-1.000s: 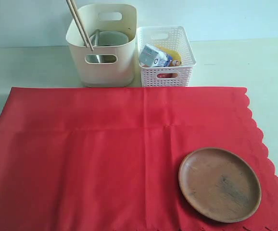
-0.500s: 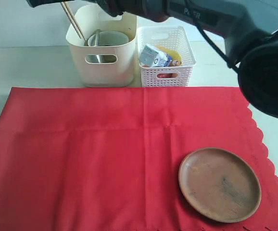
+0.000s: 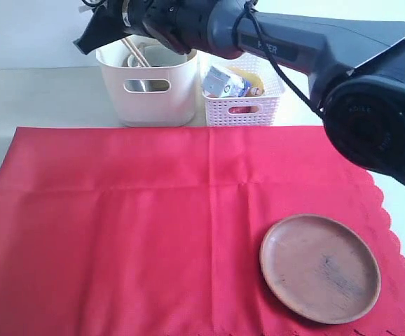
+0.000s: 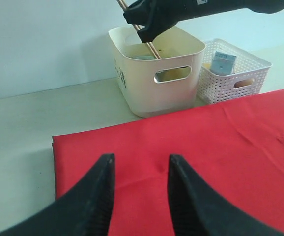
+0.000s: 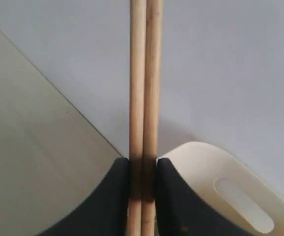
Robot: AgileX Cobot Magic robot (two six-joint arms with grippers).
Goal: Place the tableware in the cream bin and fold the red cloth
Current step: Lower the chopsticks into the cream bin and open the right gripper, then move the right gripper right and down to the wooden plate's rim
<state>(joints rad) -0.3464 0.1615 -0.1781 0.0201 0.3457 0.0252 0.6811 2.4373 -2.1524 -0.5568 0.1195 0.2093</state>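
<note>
**Inspector:** Step in hand?

**Assessor:** Tableware stage. The right gripper (image 5: pixel 143 169) is clamped tight on the pair of chopsticks (image 5: pixel 143 73). Their tips appear to dip inside the cream bin (image 3: pixel 146 98), upper left of the exterior view.

**Inspector:** Other arm?

**Assessor:** The left gripper (image 4: pixel 139 169) is parted and empty, above the red cloth (image 3: pixel 153 224).

**Inspector:** Outstanding?

**Assessor:** The wooden plate (image 3: pixel 320 268) lies on the cloth, lower right. In my judgement, next release the chopsticks well inside the bin. The plate must be cleared before any folding.

Robot test bench: bare pale tabletop (image 3: pixel 48 91), blank wall (image 3: pixel 20 28), robot arm (image 3: pixel 293 45)
</note>
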